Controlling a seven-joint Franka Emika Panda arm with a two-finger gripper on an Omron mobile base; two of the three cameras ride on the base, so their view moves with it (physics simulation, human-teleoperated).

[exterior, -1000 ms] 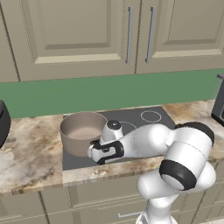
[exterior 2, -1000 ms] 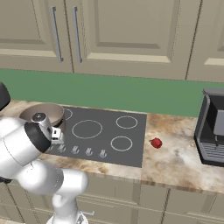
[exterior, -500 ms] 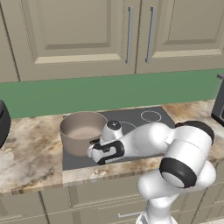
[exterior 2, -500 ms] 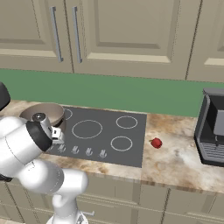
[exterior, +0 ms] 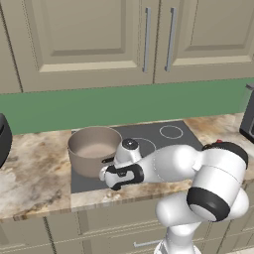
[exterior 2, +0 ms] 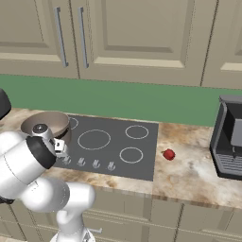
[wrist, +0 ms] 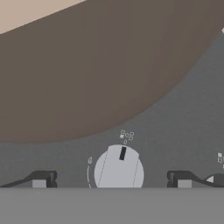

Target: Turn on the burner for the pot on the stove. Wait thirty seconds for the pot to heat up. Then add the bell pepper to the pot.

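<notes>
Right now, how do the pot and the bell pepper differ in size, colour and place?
Size: the pot is wide, while the bell pepper is far smaller. Colour: the pot is taupe-brown, the bell pepper red. Place: the pot stands on the stove at its left front ring, while the bell pepper lies on the counter, just off the stove's right edge. Neither is touched by the gripper.

Arm low, fwd-left; end effector (wrist: pixel 111 179) wide open, fingers apart.

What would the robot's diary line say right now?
step: reach knob | hand: open, a finger either side of knob | pot: on stove | pepper: on counter
</notes>
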